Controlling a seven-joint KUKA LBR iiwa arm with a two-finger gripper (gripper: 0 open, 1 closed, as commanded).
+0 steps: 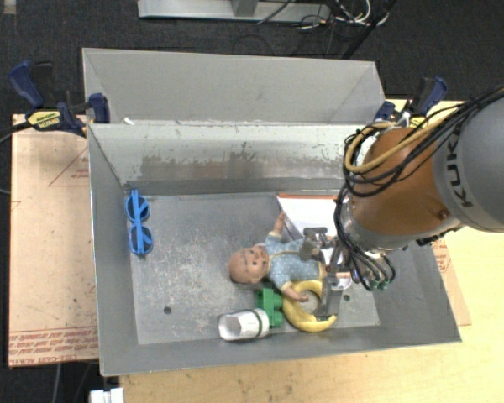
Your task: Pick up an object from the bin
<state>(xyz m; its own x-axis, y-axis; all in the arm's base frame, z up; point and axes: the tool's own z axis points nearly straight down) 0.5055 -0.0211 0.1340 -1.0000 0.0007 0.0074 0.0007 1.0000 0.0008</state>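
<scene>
Grey scuffed sheet metal forms the floor of the bin [193, 309], and on it, just beside the doll [256, 264] on the side toward the front wall, lies the thing the pincer [326, 307] is over: a yellow, banana-like curved toy [301, 319], glossy and smooth, bent almost into a ring with its open side toward the pincer. The pincer stands down on the far end of that curve from the doll's head, its tip at the yellow surface. Whether it is apart or together I cannot tell, nor whether it has any grip on the toy. It is probably placed there because that end of the toy is clear of its neighbours, which crowd the other end. A green block [271, 302] sits touching the toy and lies between it and the doll's head. A white cylinder [244, 324] rests against the block, farther from the doll toward the front wall. Behind the doll, toward the back wall, an orange-edged white card [307, 212] lies flat, partly under the arm. Well apart from the doll, by the side wall past its head, blue sunglasses [138, 222] lie alone.
</scene>
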